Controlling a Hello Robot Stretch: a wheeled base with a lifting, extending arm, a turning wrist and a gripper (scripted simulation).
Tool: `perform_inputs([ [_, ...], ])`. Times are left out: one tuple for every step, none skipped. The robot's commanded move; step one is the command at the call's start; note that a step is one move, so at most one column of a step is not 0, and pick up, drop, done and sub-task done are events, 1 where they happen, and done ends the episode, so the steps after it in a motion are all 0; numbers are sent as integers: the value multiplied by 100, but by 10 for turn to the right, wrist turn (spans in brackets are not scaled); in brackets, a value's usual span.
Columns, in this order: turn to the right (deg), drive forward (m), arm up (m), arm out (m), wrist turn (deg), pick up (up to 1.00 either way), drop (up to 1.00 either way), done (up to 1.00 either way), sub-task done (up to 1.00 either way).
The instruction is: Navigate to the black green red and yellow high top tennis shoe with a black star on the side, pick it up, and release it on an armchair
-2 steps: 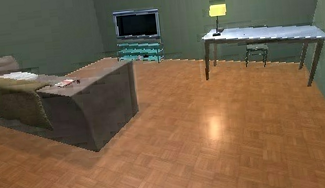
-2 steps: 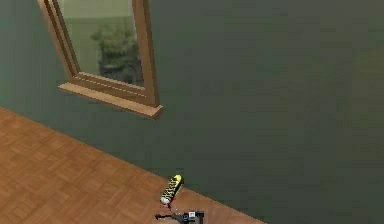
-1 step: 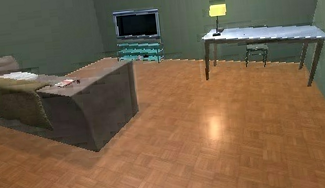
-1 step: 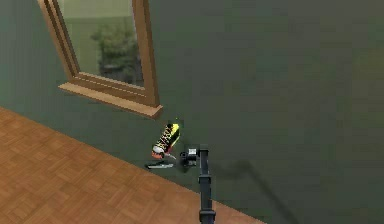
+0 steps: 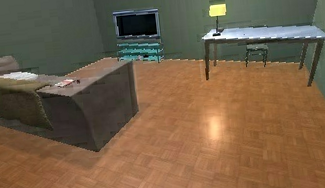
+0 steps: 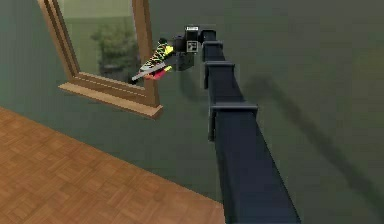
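**Shoe held at the gripper, seat ahead**

Forward view: an upholstered seat (image 5: 66,104) is seen at the left, well apart from the worktop (image 5: 265,36) with a lamp (image 5: 218,14). It is a sofa, not an armchair.

Arm side view: the shoe (image 6: 153,62) is held by the gripper (image 6: 170,62). It hangs just left of the gripper's body, clear of the window sill (image 6: 110,95) below, with its long axis slanting down leftward.
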Motion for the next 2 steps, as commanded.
perform_inputs([
  [0, 0, 0, 0, -450, 0, 0, 0, 0],
  [0, 0, 0, 0, -330, 0, 0, 0, 0],
])
